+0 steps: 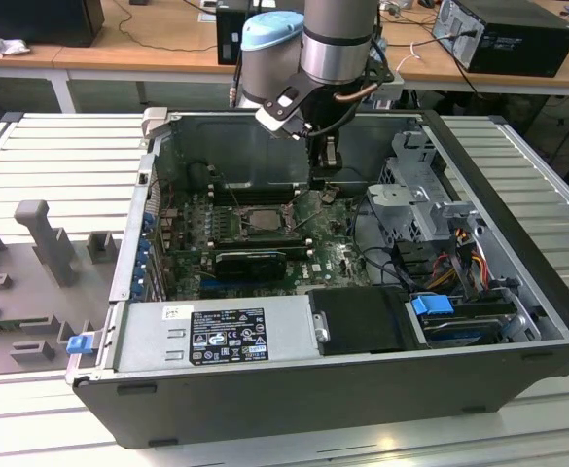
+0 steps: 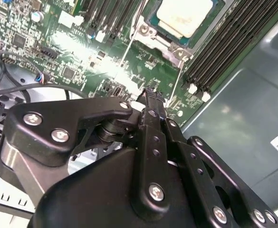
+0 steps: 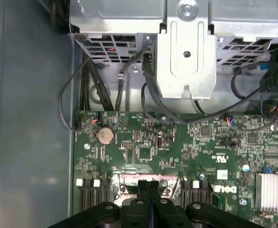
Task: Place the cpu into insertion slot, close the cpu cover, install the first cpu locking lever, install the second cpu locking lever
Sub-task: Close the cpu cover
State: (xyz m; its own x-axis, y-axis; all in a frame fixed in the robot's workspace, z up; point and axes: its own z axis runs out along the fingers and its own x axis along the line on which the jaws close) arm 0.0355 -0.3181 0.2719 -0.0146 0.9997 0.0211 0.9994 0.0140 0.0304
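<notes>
The cpu (image 2: pixel 184 16), a pale beige-silver square, lies in the insertion slot (image 1: pixel 265 218) on the green motherboard inside the open computer case. The silvery cpu cover (image 2: pixel 161 42) lies flat as a frame around it. Two thin metal locking levers (image 2: pixel 127 50) (image 2: pixel 176 89) run out from the socket's corners toward my gripper. My gripper (image 2: pixel 149 95) hangs just above the board beside the socket, on the exterior view's right of it (image 1: pixel 325 163). Its two black fingers (image 3: pixel 143 186) are pressed together with nothing between them.
Long black memory slots (image 2: pixel 224 47) flank the socket. A black card (image 1: pixel 250 261) lies in front of it. The power supply (image 1: pixel 216 336), a drive cage (image 1: pixel 415 185), a metal bracket (image 3: pixel 186 61) with cables, and the case walls (image 1: pixel 517 224) hem in the board.
</notes>
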